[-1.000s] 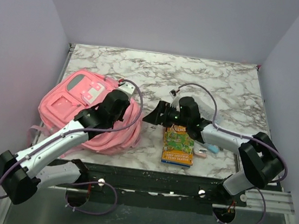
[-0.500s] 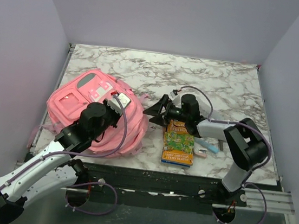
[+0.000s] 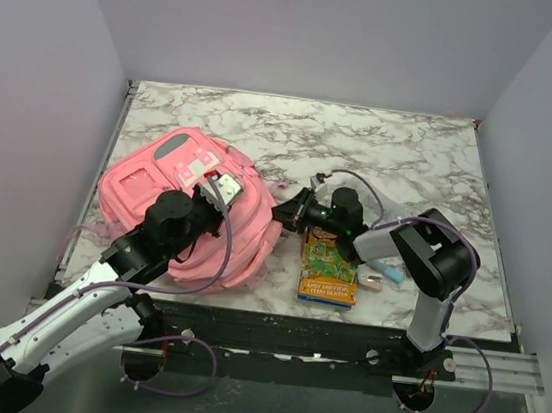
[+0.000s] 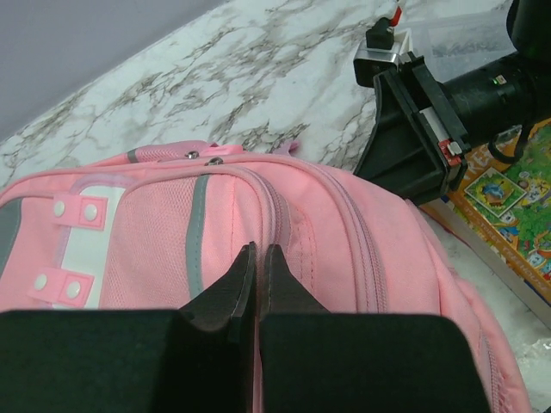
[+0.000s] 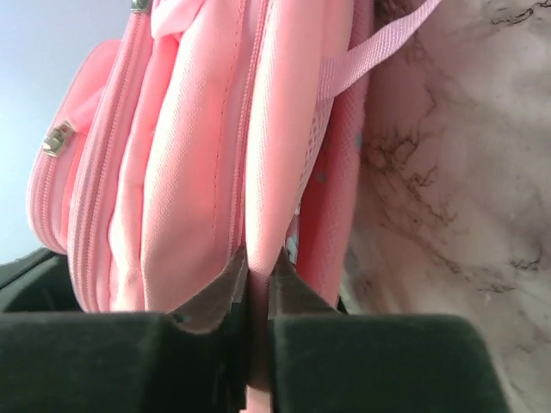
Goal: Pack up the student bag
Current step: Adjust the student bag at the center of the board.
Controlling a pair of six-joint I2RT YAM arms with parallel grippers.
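Pinching a fold of the soft, floppy student bag (image 5: pixel 198 155), your right gripper (image 5: pixel 258 262) is narrow; left gripper (image 4: pixel 259 254) sits closed at the zip (image 4: pixel 274 202); hold seams

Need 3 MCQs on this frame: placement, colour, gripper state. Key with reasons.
1. The book lies, relative to the student bag: A on top; B right of it, on the table; C inside.
2. Bag's main colour: A blue; B green; C pink.
3. The right gripper is: A closed on bag fabric; B wide open; C holding the book.
Key: 1B, top view shows it flat on the marble beside the bag; 2C, pink in every view; 3A, wrist view shows pink fabric pinched between its fingers.
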